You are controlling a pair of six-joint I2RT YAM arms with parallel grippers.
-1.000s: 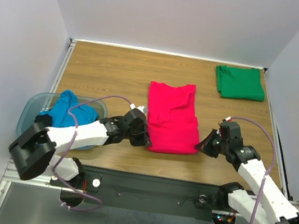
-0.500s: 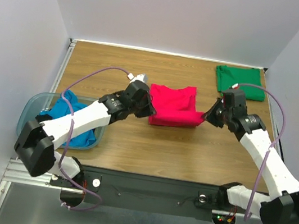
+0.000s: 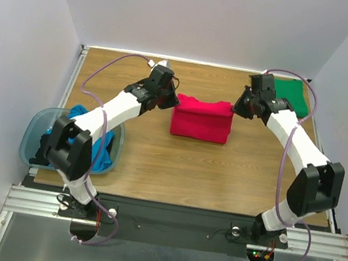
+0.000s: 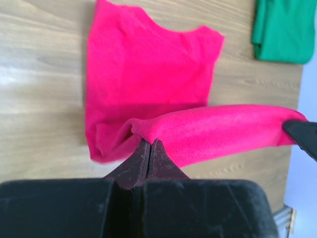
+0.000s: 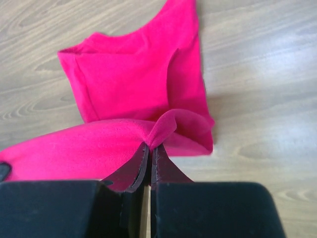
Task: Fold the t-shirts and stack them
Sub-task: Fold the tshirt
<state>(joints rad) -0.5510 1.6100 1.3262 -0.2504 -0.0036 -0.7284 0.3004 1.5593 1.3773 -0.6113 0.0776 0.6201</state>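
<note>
The crimson-pink t-shirt [image 3: 202, 118] lies mid-table, its near half lifted and carried over the far half. My left gripper [image 3: 173, 100] is shut on its left corner [image 4: 143, 134]. My right gripper [image 3: 234, 107] is shut on its right corner [image 5: 158, 134]. The held hem stretches between the two grippers above the flat cloth [image 4: 148, 69] [image 5: 133, 79]. A folded emerald green t-shirt [image 3: 292, 96] lies at the far right corner, also in the left wrist view [image 4: 282, 29]. The bright blue t-shirt [image 3: 95, 148] sits crumpled in the tub.
A translucent grey-blue plastic tub [image 3: 30, 141] stands at the near left edge of the wooden table [image 3: 175, 164]. White walls close in the table on three sides. Both arms reach across to the far half of the table.
Both grippers have carried the pink shirt's near hem away from the front edge toward the far side, folding the shirt in half. The pink shape is now short and wide.
</note>
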